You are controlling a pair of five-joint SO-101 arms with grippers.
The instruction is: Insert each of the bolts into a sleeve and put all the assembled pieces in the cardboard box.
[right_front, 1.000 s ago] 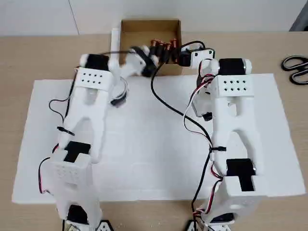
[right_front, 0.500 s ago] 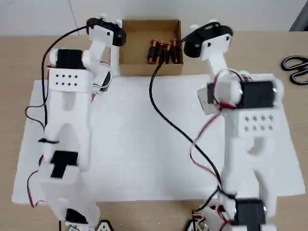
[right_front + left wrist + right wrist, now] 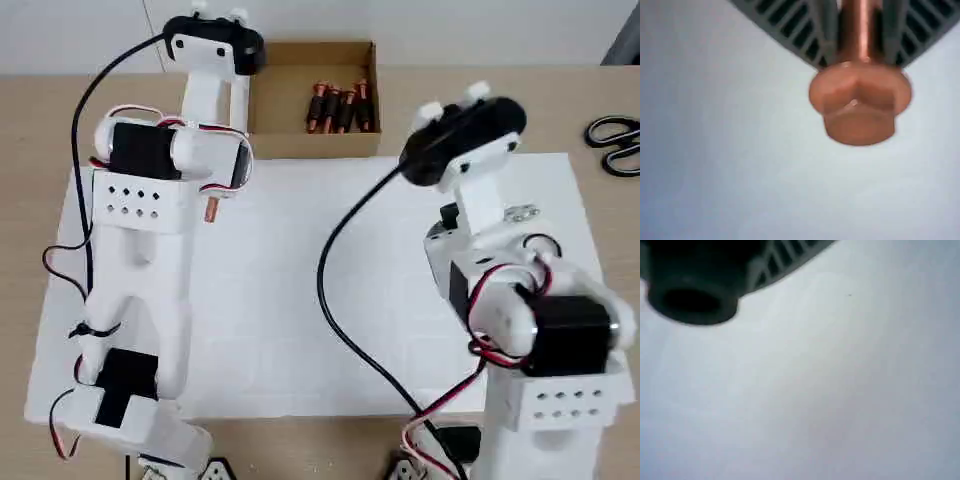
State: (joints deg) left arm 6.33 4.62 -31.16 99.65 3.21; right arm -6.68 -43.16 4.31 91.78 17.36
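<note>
My left gripper (image 3: 860,45) is shut on a copper bolt (image 3: 860,105), whose hex flange head shows below the grey ribbed fingers (image 3: 826,30). From above, that bolt (image 3: 212,208) is held about level under the left arm over the white sheet (image 3: 300,280), near its far left part. My right gripper (image 3: 695,270) is shut on a black sleeve (image 3: 692,300) with its open bore showing, just above the sheet. The right arm (image 3: 480,200) is folded over the sheet's right half and hides its gripper. The cardboard box (image 3: 268,60) at the far edge holds several bolt-and-sleeve pieces (image 3: 340,105).
Black scissors (image 3: 615,140) lie on the wooden table at the far right. A black cable (image 3: 330,280) loops over the middle of the sheet. The left arm's wrist camera (image 3: 212,45) stands just left of the box.
The right arm drew back from the box toward the near side. The left one now holds a bolt over the sheet. The right one folded down over the right half.
</note>
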